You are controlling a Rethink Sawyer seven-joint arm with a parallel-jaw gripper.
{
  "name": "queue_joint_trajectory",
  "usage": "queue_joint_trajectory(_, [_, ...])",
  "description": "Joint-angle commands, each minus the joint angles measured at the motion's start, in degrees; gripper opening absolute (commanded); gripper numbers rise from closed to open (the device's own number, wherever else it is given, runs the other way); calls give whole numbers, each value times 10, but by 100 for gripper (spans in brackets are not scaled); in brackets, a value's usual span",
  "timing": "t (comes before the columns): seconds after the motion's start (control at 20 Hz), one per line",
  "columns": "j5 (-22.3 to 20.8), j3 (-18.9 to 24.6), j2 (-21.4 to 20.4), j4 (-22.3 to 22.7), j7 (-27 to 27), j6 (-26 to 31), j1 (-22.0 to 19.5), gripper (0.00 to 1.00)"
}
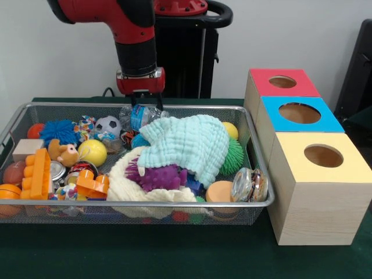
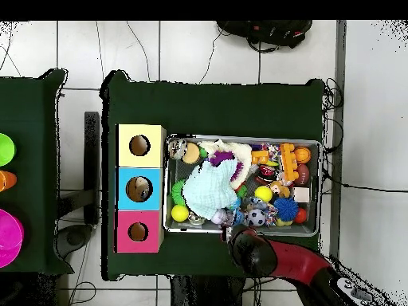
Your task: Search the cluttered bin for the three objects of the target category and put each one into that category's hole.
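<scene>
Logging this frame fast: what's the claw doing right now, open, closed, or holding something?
Claw: open; its tips dip behind the crumpled water bottle at the bin's far side.

Dark green tablecloth (image 1: 174, 256), white tiled floor (image 2: 199, 56), black cables (image 2: 143, 56) behind.

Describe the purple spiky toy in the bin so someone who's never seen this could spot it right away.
Look in the wire mesh bin beside the three wooden boxes. Near its middle, just below the pale green cloth, the purple spiky toy rests on a cream fuzzy cloth. It is the only purple thing there, covered in soft stubby spikes.
</scene>
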Motion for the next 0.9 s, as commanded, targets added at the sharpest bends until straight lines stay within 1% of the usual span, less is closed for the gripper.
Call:
queue_joint_trajectory(0.05, [-12, -10, 36, -42, 81, -66, -3, 100])
queue_joint_trajectory(0.15, [-2, 3, 12, -27, 75, -40, -11, 100])
queue_joint_trajectory(0.3, [30, 27, -54, 4, 68, 30, -15, 100])
queue_joint_trajectory(0.4, [46, 39, -84, 15, 65, 60, -16, 100])
queue_joint_trajectory(0.5, [54, 45, -92, 17, 64, 71, -19, 100])
queue_joint_trajectory(0.65, [54, 51, -78, 14, 66, 58, -25, 100])
queue_joint_trajectory(0.75, [57, 48, -86, 16, 68, 59, -19, 100])
queue_joint_trajectory(0.8, [64, 46, -100, 23, 68, 73, -14, 100])
queue_joint_trajectory(0.85, [78, 44, -134, 32, 66, 104, -3, 100])
queue_joint_trajectory(0.9, [96, 40, -179, 41, 60, 147, 9, 100])
